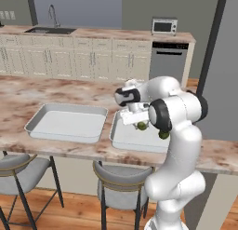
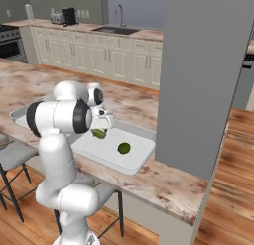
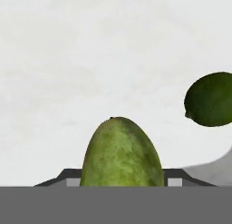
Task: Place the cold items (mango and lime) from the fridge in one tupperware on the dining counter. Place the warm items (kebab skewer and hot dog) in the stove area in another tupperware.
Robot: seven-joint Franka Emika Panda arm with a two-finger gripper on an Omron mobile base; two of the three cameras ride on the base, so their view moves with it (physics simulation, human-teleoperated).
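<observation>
My gripper [image 1: 139, 122] hangs low over the right tupperware [image 1: 124, 139] on the dining counter [image 1: 28, 91], shut on the olive mango [image 1: 141, 126]. In the hand view the mango [image 3: 121, 153] stands between the dark fingertips [image 3: 68, 175], just above the pale tray floor [image 3: 90, 60]. The dark green lime [image 3: 209, 99] lies loose in that same tray, to the mango's right. From the right base view, the mango [image 2: 99, 133] is under the hand and the lime [image 2: 124, 148] rests on the tray [image 2: 144, 152]. The second tupperware [image 1: 67, 122] sits beside it to the left, with nothing in it.
Two round grey stools [image 1: 18, 166] [image 1: 121, 182] stand under the counter's near edge. A tall grey block [image 2: 208, 65] rises at the counter's right end. Cream cabinets with a sink [image 1: 49, 30] and a toaster oven [image 1: 164, 25] line the far wall.
</observation>
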